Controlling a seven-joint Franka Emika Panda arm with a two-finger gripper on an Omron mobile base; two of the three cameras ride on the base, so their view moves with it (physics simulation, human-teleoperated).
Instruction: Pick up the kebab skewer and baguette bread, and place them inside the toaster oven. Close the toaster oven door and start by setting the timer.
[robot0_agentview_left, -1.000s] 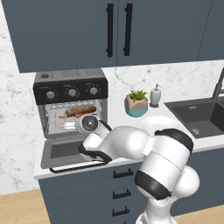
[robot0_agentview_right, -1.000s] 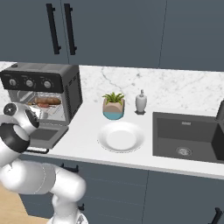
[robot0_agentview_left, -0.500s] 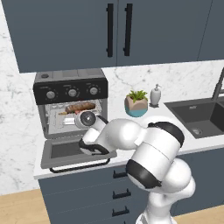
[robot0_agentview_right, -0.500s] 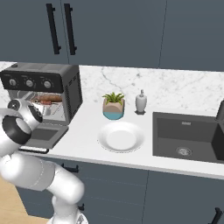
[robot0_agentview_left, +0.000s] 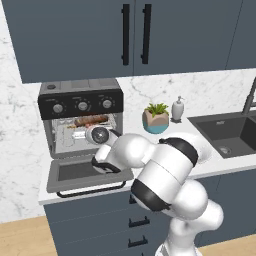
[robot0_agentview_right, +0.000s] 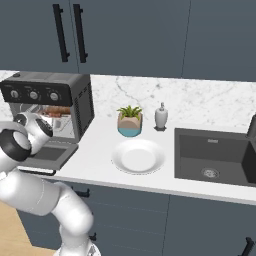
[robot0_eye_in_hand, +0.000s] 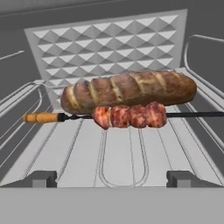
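Note:
The baguette bread (robot0_eye_in_hand: 131, 89) lies across the wire rack inside the toaster oven (robot0_agentview_left: 80, 102). The kebab skewer (robot0_eye_in_hand: 129, 116) rests just in front of it, touching it, its orange handle to the left in the hand view. My gripper (robot0_eye_in_hand: 111, 179) is open and holds nothing; its fingertips (robot0_eye_in_hand: 40, 178) stand apart before the rack, a short way from the skewer. In the left base view my hand hangs at the oven mouth, above the toaster oven door (robot0_agentview_left: 85, 175), which lies folded down flat. The baguette (robot0_agentview_left: 92, 120) shows on the rack there too.
A potted plant (robot0_agentview_left: 156, 117) and a soap dispenser (robot0_agentview_left: 177, 109) stand right of the oven. A white plate (robot0_agentview_right: 138, 156) lies near the counter's front edge, with the sink (robot0_agentview_right: 215, 155) further right. Dark wall cabinets hang above.
The elbow and forearm have swung left and higher across the counter front while the hand stays at the oven mouth. The jaws remain open. The bread and skewer have moved deeper into the oven.

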